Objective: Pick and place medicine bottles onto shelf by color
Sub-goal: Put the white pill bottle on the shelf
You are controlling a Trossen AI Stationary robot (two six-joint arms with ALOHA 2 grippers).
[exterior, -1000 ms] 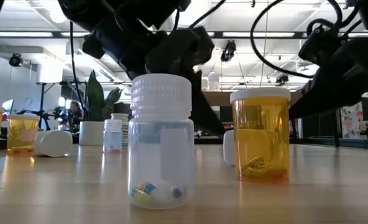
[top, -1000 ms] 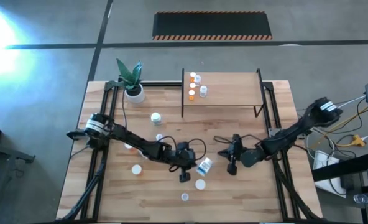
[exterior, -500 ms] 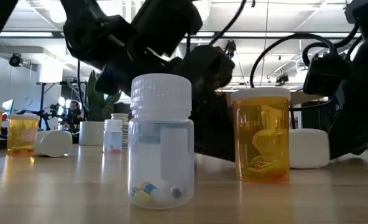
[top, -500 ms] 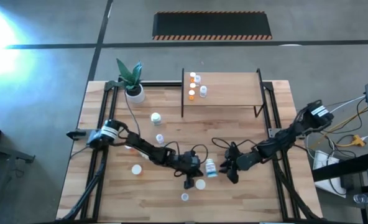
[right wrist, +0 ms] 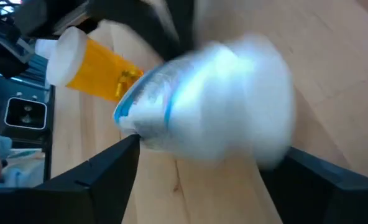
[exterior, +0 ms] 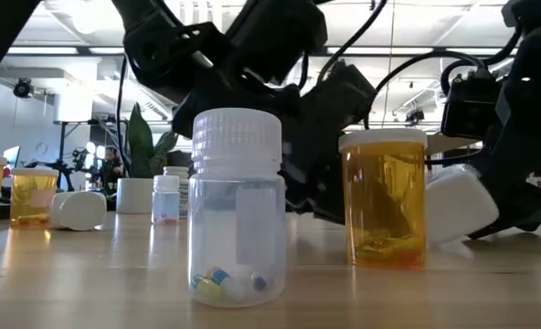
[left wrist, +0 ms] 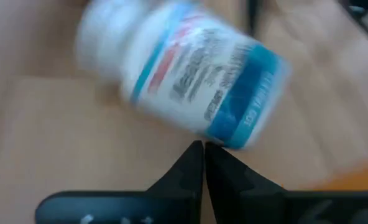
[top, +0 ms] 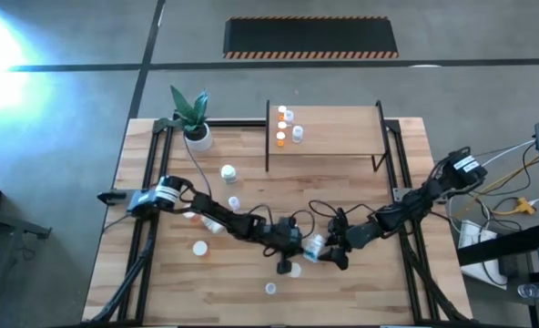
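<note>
A white medicine bottle with a blue label (top: 315, 246) lies between my two grippers at the table's middle front. In the low view this white bottle (exterior: 458, 206) leans, with one lower edge on the wood. My left gripper (top: 297, 247) is shut just left of it. My right gripper (top: 330, 251) stands open at the bottle's right, with a finger on either side of the bottle (right wrist: 209, 106). The shelf (top: 338, 146) at the far middle carries orange and white bottles (top: 288, 128) at its left end. My left gripper (left wrist: 204, 147) has its shut fingertips against the bottle's blue-banded end (left wrist: 240, 127), coming from the table's left and slanting down. The bottle lies tilted across the fingertips, not pinched. My right gripper: I cannot tell whether its open fingers (right wrist: 112, 165) touch the bottle's sides.
An orange bottle (top: 292, 270) and a clear bottle (top: 269, 289) stand just in front of the grippers. More bottles (top: 227, 171) (top: 199, 247) are scattered on the left half. A potted plant (top: 195, 128) stands at the far left. Cables loop over both arms.
My left gripper, still shut, has moved toward the table's right edge and a little down, pushing the white bottle along the table toward my right gripper. The bottle has tipped from lying on its side to leaning. My right gripper has rolled and opened around the bottle.
</note>
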